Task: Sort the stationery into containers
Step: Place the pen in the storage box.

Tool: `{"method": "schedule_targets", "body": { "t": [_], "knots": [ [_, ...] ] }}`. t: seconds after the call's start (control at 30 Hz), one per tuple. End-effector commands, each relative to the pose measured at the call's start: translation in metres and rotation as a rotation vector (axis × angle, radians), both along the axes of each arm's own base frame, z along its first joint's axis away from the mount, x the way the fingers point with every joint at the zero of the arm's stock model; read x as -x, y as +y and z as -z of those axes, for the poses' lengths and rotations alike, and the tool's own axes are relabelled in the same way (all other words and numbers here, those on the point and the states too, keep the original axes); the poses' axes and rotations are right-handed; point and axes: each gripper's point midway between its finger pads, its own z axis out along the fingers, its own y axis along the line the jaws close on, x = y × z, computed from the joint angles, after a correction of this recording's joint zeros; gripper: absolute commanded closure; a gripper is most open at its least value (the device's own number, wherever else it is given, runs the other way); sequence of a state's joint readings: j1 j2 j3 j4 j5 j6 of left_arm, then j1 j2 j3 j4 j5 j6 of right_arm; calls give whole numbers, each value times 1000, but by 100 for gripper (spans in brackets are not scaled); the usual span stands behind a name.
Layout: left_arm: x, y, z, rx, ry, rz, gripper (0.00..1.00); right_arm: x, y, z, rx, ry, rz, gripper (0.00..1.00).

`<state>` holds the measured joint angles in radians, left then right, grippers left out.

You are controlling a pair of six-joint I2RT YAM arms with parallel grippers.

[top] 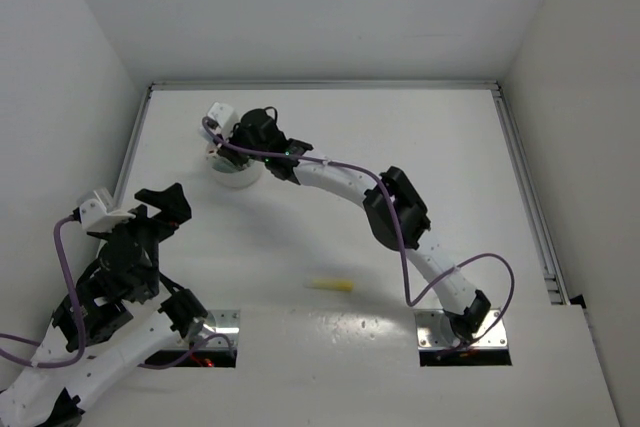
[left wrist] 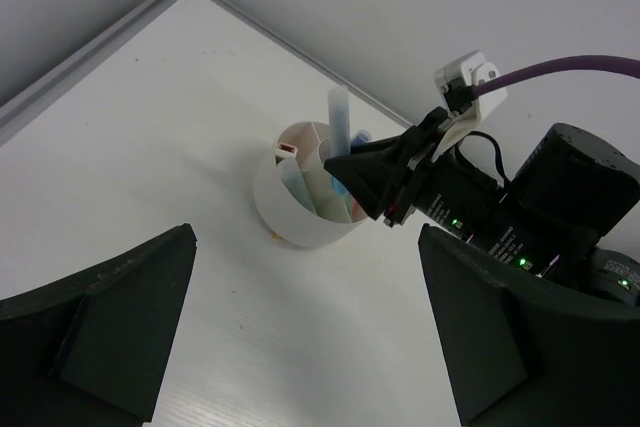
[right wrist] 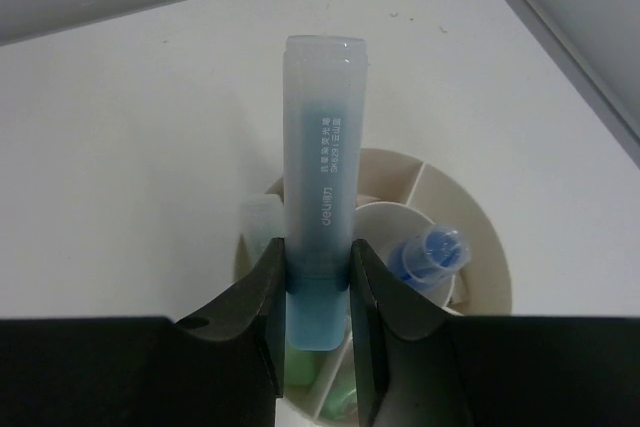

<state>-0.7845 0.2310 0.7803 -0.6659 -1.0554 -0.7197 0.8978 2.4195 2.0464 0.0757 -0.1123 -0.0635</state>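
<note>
Vertically held, a light-blue marker (right wrist: pixel 325 177): frosted, translucent plastic barrel, flat-topped cap, fine white print down one side. Pinched near its lower end between the matte black, wedge-shaped fingers (right wrist: pixel 250 317) of the right gripper (right wrist: pixel 317 282), clamped on both flat sides. Lower end over a compartment of the dish (right wrist: pixel 485 247), at or just under the rim; contact with the bottom impossible to tell. Round, white, smooth plastic, with thin inner dividers fanning out from a central ring. Inside that ring, a clear tube (right wrist: pixel 430 252) with a rounded blue cap, leaning. Under the fingers, a pale green piece (right wrist: pixel 315 372), shape unclear. From the left wrist, fairly tall straight walls and several pale sticks poking above the rim. Placed at the far left of the smooth white table (top: pixel 420 137), near the back edge. Well apart, nearer the bases, a stubby yellow marker (top: pixel 331 284) flat on its side. Left gripper (top: pixel 163 205) spread wide, holding nothing, raised near the left edge.
</note>
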Motion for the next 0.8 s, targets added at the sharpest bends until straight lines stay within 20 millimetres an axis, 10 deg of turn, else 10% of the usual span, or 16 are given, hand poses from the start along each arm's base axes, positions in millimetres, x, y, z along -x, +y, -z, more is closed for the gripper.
{"method": "schedule_targets", "body": {
  "t": [0.0, 0.77],
  "knots": [
    [1, 5, -1, 4, -4, -27, 0, -14, 10, -37, -90, -87, -4, 100],
    [2, 6, -1, 10, -10, -27, 0, 0, 12, -11, -47, -26, -72, 100]
  ]
}}
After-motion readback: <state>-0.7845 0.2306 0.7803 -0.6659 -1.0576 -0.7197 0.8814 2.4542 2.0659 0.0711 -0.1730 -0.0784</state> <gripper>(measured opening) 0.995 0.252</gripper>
